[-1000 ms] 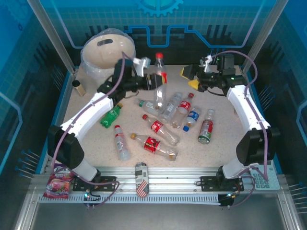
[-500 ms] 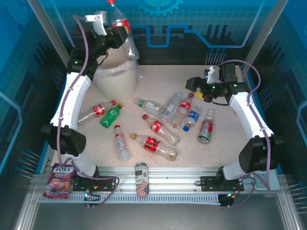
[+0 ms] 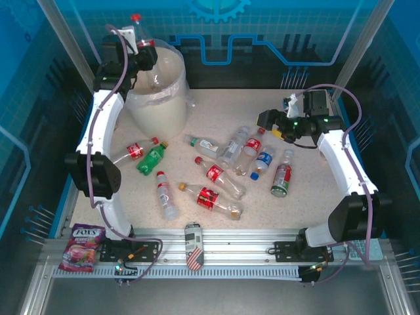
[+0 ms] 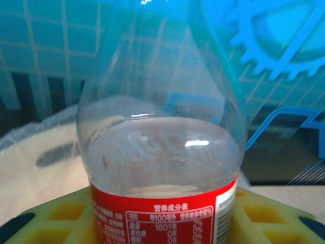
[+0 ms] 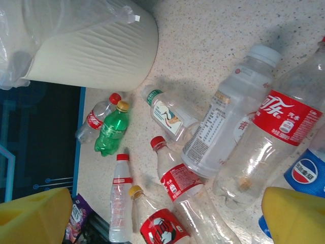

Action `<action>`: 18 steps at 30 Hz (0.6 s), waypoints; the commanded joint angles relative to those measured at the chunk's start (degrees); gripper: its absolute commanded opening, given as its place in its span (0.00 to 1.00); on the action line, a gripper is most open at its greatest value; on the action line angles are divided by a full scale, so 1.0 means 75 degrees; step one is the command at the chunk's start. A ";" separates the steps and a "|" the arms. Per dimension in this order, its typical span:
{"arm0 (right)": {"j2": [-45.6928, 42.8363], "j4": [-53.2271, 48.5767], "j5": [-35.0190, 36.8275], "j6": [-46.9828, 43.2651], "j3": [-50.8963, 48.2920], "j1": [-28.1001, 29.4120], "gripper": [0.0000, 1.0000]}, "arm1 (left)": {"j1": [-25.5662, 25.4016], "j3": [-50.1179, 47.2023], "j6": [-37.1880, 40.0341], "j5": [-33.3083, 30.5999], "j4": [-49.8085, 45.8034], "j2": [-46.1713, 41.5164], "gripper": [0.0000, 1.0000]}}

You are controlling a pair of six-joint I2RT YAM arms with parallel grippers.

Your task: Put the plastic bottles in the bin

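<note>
Left claw (image 3: 141, 56) clamped on red-capped bottle (image 3: 138, 26), raised at 11 o'clock over bin (image 3: 157, 111). Bottle upright, base seemingly above bin mouth: likely posed for drop. Right claw (image 3: 268, 123) at 2 o'clock, jaws wide, above loose bottles (image 3: 226, 164) mid-table, probably lining up next pick.
Left wrist: yellow pads (image 4: 56, 216) flank bottle label at 6 o'clock, bin wall behind at 9 o'clock.
Right wrist: spread pads (image 5: 35, 216) with nothing between; bottles below, bin at 11 o'clock.
</note>
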 commanded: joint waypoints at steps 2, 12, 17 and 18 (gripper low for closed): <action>-0.0262 -0.0206 0.0184 -0.0229 -0.0199 -0.0164 0.97 | 0.0009 0.0022 0.0564 -0.0151 -0.0527 0.0234 0.26; -0.0256 -0.0171 0.0368 -0.0309 -0.0309 -0.0169 0.97 | -0.0028 -0.1635 0.0644 0.0156 -0.0093 0.0155 0.29; -0.0216 -0.0151 0.0403 -0.0272 -0.0288 -0.0169 0.97 | -0.0045 -0.2136 0.0644 0.0272 0.0069 0.0230 0.35; -0.0215 -0.0141 0.0412 -0.0282 -0.0284 -0.0169 0.97 | -0.0048 -0.2156 0.0650 0.0300 0.0062 0.0265 0.36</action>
